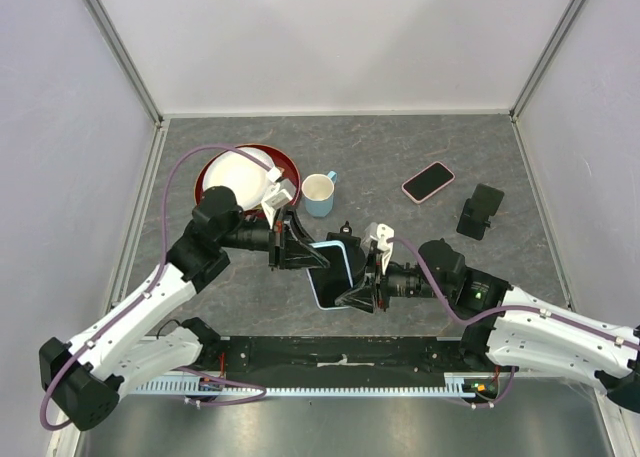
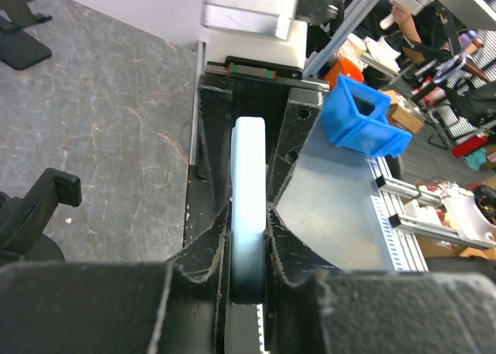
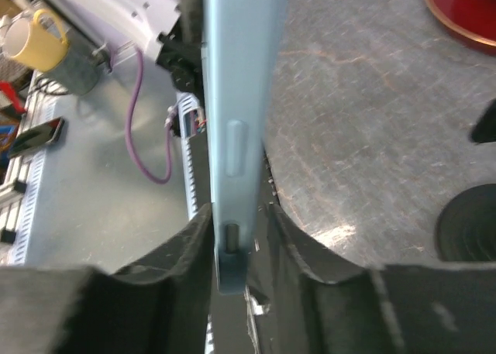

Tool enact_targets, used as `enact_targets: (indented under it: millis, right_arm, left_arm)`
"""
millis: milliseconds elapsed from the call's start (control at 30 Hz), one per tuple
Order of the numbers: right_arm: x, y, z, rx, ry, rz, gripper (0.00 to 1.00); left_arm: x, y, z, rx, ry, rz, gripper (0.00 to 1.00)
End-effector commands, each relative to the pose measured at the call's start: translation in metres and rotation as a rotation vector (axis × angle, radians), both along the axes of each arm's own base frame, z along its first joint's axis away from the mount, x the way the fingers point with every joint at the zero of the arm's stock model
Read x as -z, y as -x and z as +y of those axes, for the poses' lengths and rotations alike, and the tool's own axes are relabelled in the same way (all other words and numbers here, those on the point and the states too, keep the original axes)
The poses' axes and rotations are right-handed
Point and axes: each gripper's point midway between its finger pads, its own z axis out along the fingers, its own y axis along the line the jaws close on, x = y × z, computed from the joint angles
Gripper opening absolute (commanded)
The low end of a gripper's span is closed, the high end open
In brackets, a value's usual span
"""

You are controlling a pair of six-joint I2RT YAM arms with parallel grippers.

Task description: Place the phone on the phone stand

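Observation:
A light-blue phone (image 1: 335, 267) is held on edge above the near middle of the table, between my two arms. My left gripper (image 1: 305, 249) is shut on its left end; in the left wrist view both fingers press the phone's (image 2: 249, 160) sides at the left gripper (image 2: 248, 213). My right gripper (image 1: 358, 295) straddles the phone's near right end. In the right wrist view the phone (image 3: 236, 98) rests against one finger of the right gripper (image 3: 239, 214), with a gap to the other. The black phone stand (image 1: 480, 211) sits at the right, untouched.
A pink-cased phone (image 1: 428, 181) lies flat beside the stand. A red plate (image 1: 290, 162) holding a white bowl (image 1: 240, 175) is at the back left, with a light-blue mug (image 1: 318, 193) next to it. The arms' base rail (image 1: 340, 352) runs along the near edge.

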Motion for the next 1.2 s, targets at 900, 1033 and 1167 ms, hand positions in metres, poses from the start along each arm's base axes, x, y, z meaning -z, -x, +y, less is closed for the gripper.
enact_targets:
  millis: [900, 1033, 1167]
  right_arm:
    - [-0.053, 0.000, 0.023, -0.011, -0.291, 0.065, 0.00]
    - [-0.058, 0.008, 0.016, -0.039, -0.318, 0.054, 0.00]
    - [-0.059, 0.011, 0.014, -0.051, -0.299, 0.048, 0.00]
  left_arm:
    - [-0.029, 0.014, 0.007, 0.017, 0.082, -0.070, 0.07]
    - [-0.026, 0.019, 0.006, 0.077, 0.065, -0.046, 0.37]
    - [-0.025, 0.020, 0.006, 0.086, 0.063, -0.045, 0.49]
